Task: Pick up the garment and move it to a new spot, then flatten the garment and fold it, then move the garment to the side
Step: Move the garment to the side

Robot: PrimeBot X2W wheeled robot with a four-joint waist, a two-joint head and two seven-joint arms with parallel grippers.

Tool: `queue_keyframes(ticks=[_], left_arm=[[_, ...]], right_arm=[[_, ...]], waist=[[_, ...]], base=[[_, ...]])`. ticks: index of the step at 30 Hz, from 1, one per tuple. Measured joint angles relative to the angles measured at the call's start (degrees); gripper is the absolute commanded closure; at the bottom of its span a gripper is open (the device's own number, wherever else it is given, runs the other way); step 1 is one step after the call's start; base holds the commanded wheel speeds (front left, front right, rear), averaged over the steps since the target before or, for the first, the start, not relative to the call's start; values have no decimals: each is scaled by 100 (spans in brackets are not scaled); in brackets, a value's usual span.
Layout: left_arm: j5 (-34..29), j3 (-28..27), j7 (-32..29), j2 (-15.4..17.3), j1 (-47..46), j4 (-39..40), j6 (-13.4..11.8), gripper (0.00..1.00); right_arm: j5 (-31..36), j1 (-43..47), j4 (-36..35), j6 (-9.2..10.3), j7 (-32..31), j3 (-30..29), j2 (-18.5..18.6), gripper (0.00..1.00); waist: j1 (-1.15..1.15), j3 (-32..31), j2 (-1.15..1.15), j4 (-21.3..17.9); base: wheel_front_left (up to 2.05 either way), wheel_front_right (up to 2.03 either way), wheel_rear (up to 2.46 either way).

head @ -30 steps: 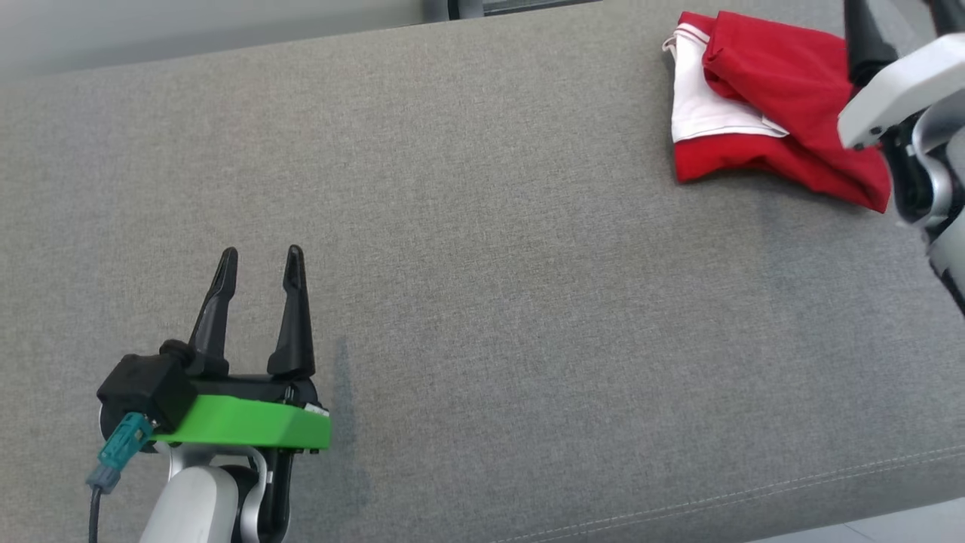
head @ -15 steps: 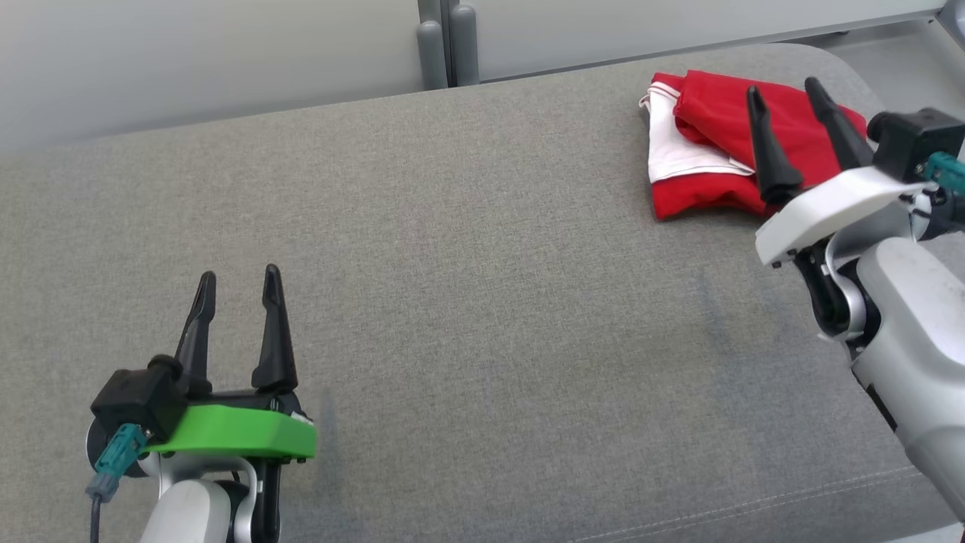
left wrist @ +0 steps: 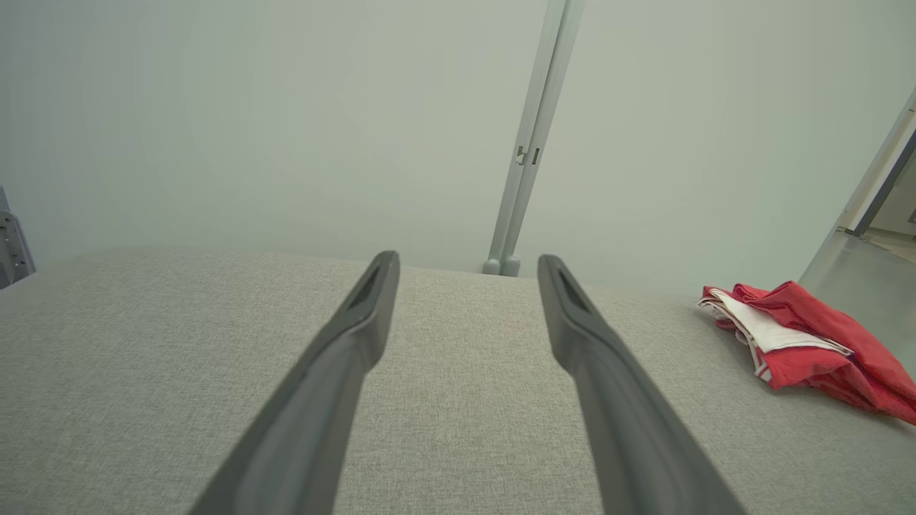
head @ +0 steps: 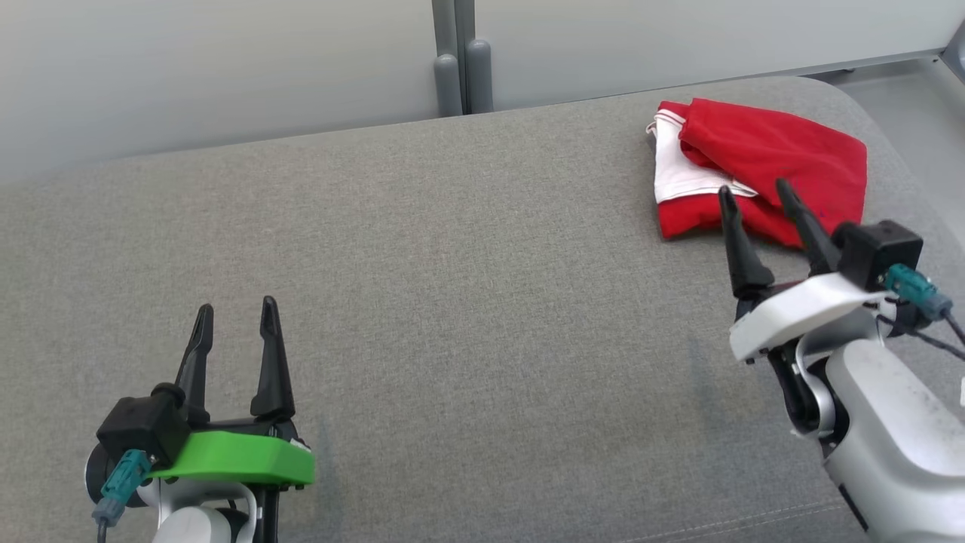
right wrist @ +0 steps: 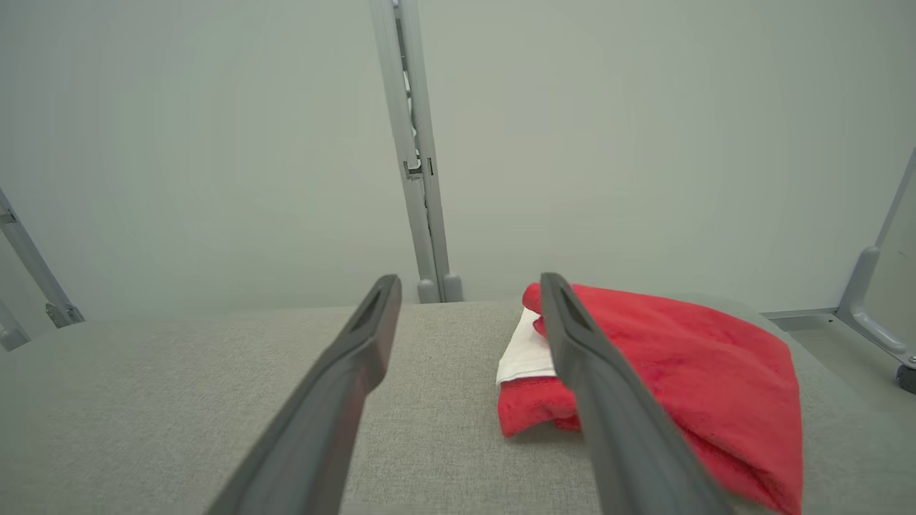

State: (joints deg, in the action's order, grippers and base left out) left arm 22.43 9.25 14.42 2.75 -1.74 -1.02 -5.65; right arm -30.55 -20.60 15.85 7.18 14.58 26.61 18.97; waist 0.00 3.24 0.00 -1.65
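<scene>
We see the folded red-and-white garment (head: 784, 147) on the grey tabletop (head: 482, 249) – near edge partly hidden behind the right gripper (head: 754, 186), jaws wide, empty – left gripper (head: 237, 304) likewise.

soft red cloth garment (head: 776, 162), woven grey upholstery (head: 467, 286)

Grey fabric cushion (head: 482, 302), pale wall (head: 226, 68), grey upright post (head: 457, 53) behind

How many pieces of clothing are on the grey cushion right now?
1. A folded red and white garment lies at the far right end of the grey cushion, just ahead of the right gripper. A second piece tucked inside its folds could be hidden.
</scene>
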Motion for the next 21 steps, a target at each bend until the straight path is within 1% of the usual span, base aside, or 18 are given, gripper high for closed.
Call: queue_keyframes(ticks=[4,12,21], left_arm=[[-1,-15,0,-3,80,34,-43,0],[-2,-253,0,-5,297,146,-51,0],[-98,-341,0,-8,660,113,-99,0]], right_arm=[[167,431,-111,0,0,-118,-196,0],[433,1010,-345,0,0,-324,-509,0],[759,1495,-649,0,0,-658,-695,0]], waist=[[0,-64,0,36],[0,-160,0,34],[0,-307,0,-4]], base=[[0,0,0],[0,0,0],[0,0,0]])
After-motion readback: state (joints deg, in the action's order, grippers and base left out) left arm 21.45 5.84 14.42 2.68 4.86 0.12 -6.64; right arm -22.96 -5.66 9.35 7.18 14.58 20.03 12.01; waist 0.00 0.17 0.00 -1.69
